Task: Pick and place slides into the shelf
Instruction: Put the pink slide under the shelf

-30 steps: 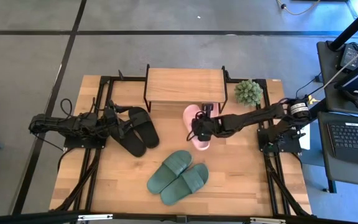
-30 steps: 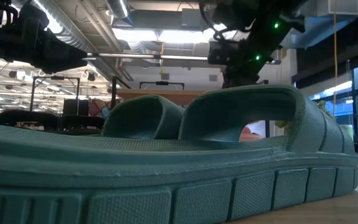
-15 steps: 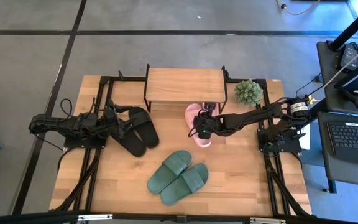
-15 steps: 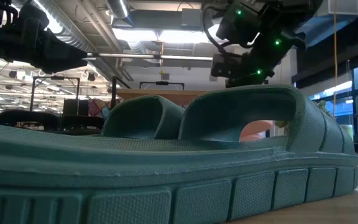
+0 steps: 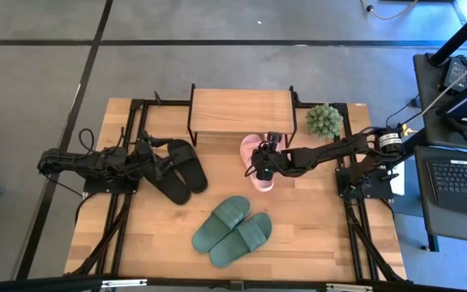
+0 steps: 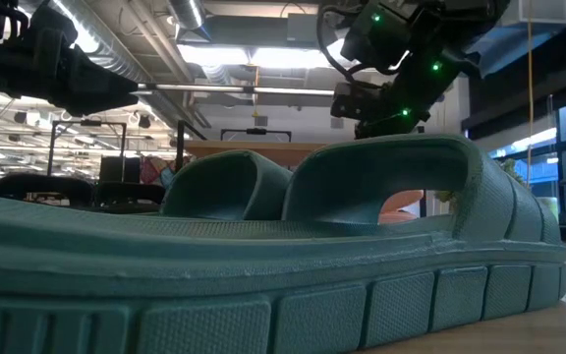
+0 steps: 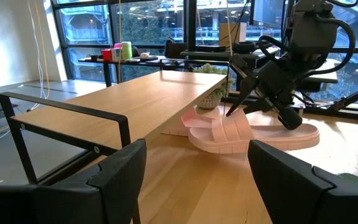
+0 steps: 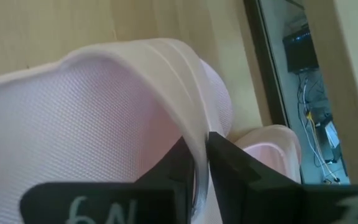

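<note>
Seen from above, my right gripper (image 5: 261, 165) reaches across the tabletop (image 5: 323, 227) to a light pink slide (image 5: 257, 173) lying in front of the shelf (image 5: 240, 111); the right wrist view shows its fingertips (image 8: 225, 163) pinched nearly together on the edge of that slide's strap (image 8: 179, 81), so I read the jaws as narrow and holding the strap; a second pink slide (image 7: 194, 116) lies just behind it, partly beneath the shelf's wooden top board, as the left wrist view shows; my left gripper (image 5: 159, 160) waits at the table's left side over the pair of black slides (image 5: 178, 169), and its fingers (image 7: 120, 177) stand wide apart with nothing between them; the two dark green slides (image 5: 232, 229) lie side by side nearer the front edge, well apart from both grippers, and fill the low view; a small green potted plant (image 5: 324, 120) stands just beside the shelf's right end; the shelf's top board is bare.
</note>
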Tool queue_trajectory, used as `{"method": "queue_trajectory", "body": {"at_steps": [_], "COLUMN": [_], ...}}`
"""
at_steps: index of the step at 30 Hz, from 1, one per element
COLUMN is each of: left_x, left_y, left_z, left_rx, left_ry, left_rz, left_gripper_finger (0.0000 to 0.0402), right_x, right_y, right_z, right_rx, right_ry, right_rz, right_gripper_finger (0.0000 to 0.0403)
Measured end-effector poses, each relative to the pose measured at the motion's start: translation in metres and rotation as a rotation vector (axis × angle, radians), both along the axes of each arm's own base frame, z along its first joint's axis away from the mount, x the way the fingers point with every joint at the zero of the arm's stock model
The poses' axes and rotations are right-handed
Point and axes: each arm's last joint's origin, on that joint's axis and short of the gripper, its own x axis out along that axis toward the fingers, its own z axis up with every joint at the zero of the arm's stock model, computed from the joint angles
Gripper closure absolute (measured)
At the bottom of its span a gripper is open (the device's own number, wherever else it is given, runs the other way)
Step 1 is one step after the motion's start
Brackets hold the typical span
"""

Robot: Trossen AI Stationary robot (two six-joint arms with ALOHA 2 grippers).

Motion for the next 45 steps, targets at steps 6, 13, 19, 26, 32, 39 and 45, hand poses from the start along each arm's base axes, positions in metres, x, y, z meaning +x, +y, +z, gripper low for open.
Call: {"method": "queue_trajectory", "body": {"at_steps": [6,13,19,26,32,39,45], "left_x": [0.000,0.000,0.000,0.000,0.000,0.000,0.000], "left_y": [0.000,0.000,0.000,0.000,0.000,0.000,0.000], "left_z": [0.000,0.000,0.000,0.000,0.000,0.000,0.000], "left_rx": [0.000,0.000,0.000,0.000,0.000,0.000,0.000], "left_ry": [0.000,0.000,0.000,0.000,0.000,0.000,0.000], "left_rz": [0.000,0.000,0.000,0.000,0.000,0.000,0.000], "left_gripper_finger": [0.0128,0.0128,0.0128,0.0128,0.0128,0.0128,0.0128], "right_x": [0.000,0.002,0.003,0.003,0.003,0.003,0.004], "right_y": [0.000,-0.004,-0.009,-0.012,-0.012,-0.012,-0.012], "right_z": [-0.001,-0.011,-0.018,-0.018,-0.018,-0.018,-0.016], "right_rx": [0.057,0.075,0.074,0.075,0.075,0.075,0.092], "right_ry": [-0.024,-0.004,0.014,0.007,0.007,0.004,-0.003], "right_rz": [-0.001,-0.032,-0.053,-0.063,-0.062,-0.065,-0.075], "right_gripper_finger": [0.0353,0.0352,0.0352,0.0351,0.0314,0.0255,0.0228]}}
